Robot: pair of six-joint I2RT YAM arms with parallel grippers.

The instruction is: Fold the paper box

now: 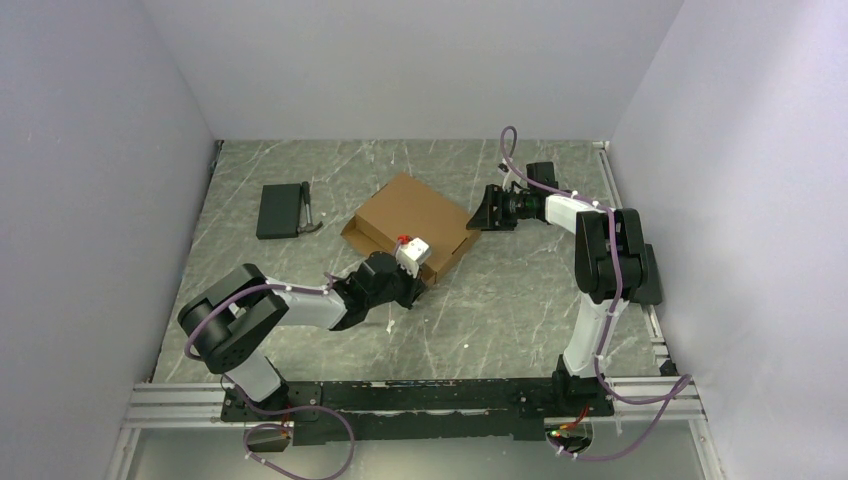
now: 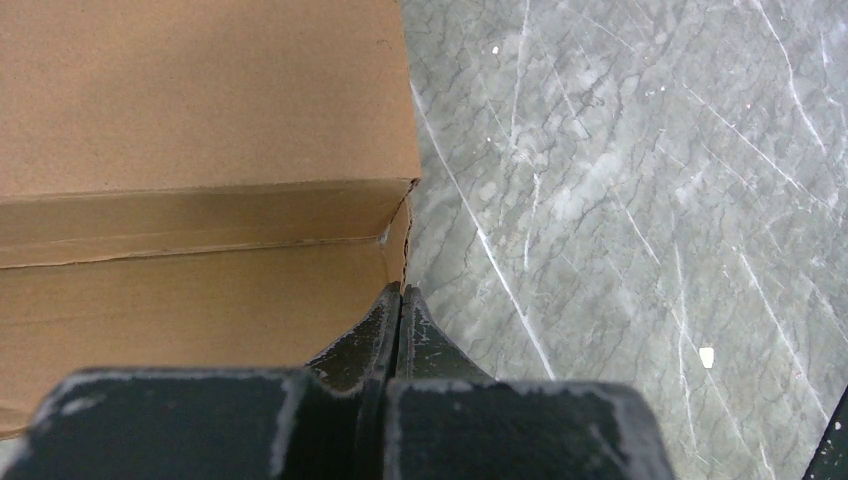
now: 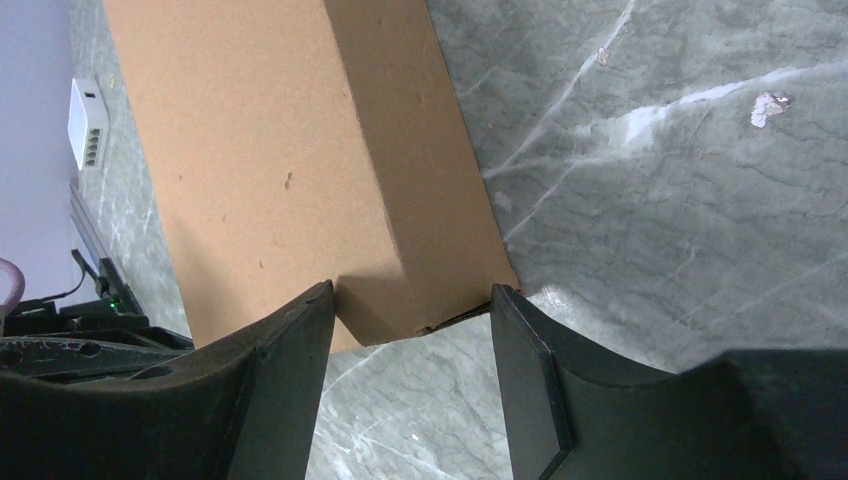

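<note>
- Between the right fingers (image 3: 280,380), spread wide across the bottom of the right wrist view, sits one corner of the paper box (image 3: 270,170). Whether either tip touches the cardboard is hard to make out.
- At the bottom of the left wrist view, the left fingers (image 2: 375,335) are pressed together with no visible gap. Their tips sit right at a corner of the box where two side walls meet. Whether any cardboard edge is nipped between them cannot be told.
- In the top view the box lies near the middle of the table (image 1: 500,300), turned diagonally, with a flat brown panel uppermost. The left arm's wrist hides part of its near edge, and its left end is hard to read.
- Both wrist views cut the box off at the frame edge.
- A dark flat case (image 1: 278,210) lies at the upper left of the top view, well apart from the box. Just beside it is a small hammer.
</note>
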